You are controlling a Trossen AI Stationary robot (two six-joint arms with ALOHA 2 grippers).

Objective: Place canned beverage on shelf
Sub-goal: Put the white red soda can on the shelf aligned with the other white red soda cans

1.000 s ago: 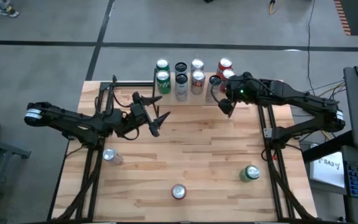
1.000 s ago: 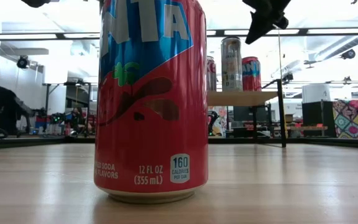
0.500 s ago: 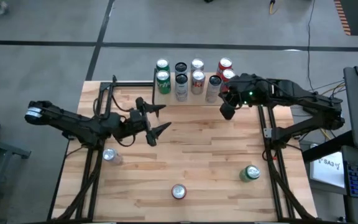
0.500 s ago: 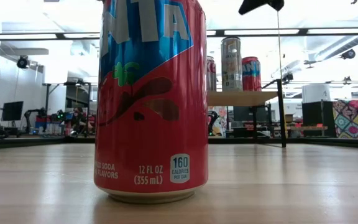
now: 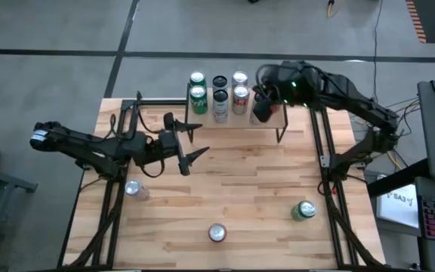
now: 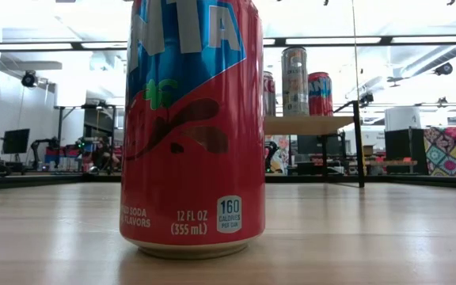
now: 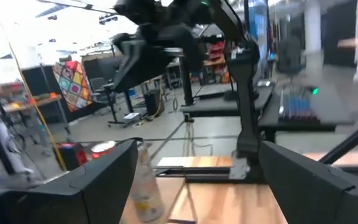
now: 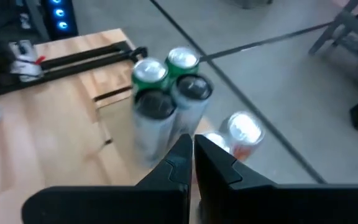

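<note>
Several cans stand upright on the shelf (image 5: 276, 117) at the table's far edge, among them green-topped (image 5: 198, 96) and white-and-orange ones (image 5: 240, 94). My right gripper (image 5: 261, 112) hangs shut and empty above the shelf's right part; in its wrist view (image 8: 192, 155) the can tops (image 8: 150, 71) lie below it. My left gripper (image 5: 193, 143) is open and empty, held level above the table left of centre, pointing right (image 7: 197, 180). A red can (image 5: 217, 233) stands on its base by the near edge and fills the low view (image 6: 192, 127).
A silver can (image 5: 133, 187) stands at the near left and a green can (image 5: 303, 210) at the near right. The black arm frames (image 5: 327, 159) run along both table sides. Bare wood lies between the shelf and the loose cans.
My right gripper has risen, leaving the low view through its top, and has moved toward the far edge over the shelf's cans, staying shut. My left gripper has lifted a little and rolled, its fingers still apart. No can has moved.
</note>
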